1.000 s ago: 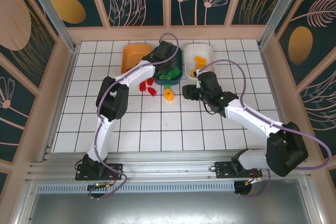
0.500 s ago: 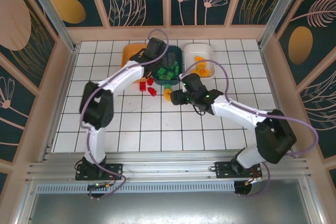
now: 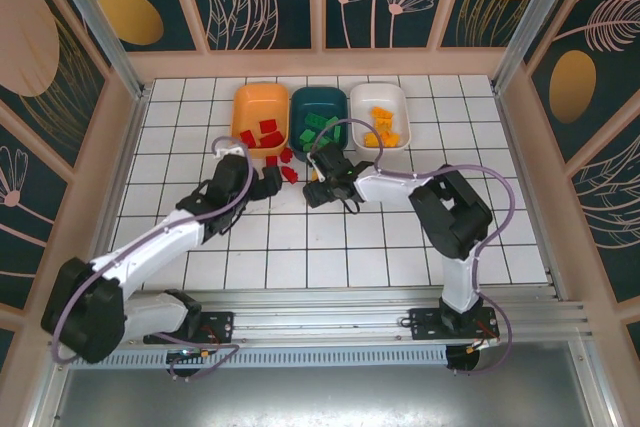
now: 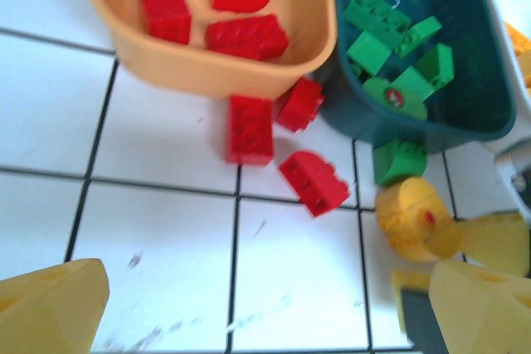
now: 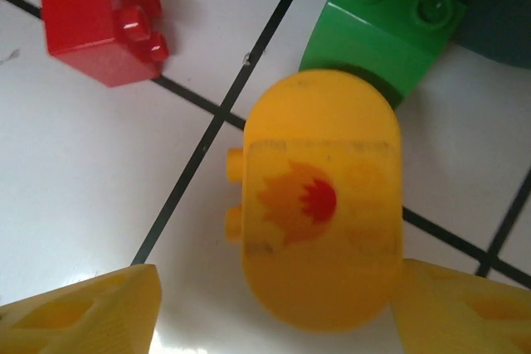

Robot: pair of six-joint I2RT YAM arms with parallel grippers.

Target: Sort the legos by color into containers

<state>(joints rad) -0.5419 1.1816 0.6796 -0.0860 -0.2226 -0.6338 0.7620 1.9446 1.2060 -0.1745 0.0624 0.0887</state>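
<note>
At the far edge of the white tiled table [image 3: 300, 237]: glossy orange tray [image 4: 207, 80] holds red studded bricks [image 4: 245, 36]; teal tray [image 4: 415, 126], green bricks [image 4: 377, 18]; white tray [image 3: 378, 97], yellow-orange bricks [image 3: 382, 125]. Loose in front: three red bricks [image 4: 249, 128], a green brick [image 5: 377, 22] and a rounded yellow flame-print brick [image 5: 319, 205], which lies between the right gripper's [image 5: 278, 275] spread, unclamped fingers. Left gripper [image 4: 265, 288] wide apart, empty.

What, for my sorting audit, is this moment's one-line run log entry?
left gripper: open, empty | right gripper: open, straddling yellow brick | unsorted: three red bricks, one green brick

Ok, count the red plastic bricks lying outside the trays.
3 red bricks: one beside the orange plastic tray, one between it and the dark teal tray, one nearer the camera. Others possibly hidden.
</note>
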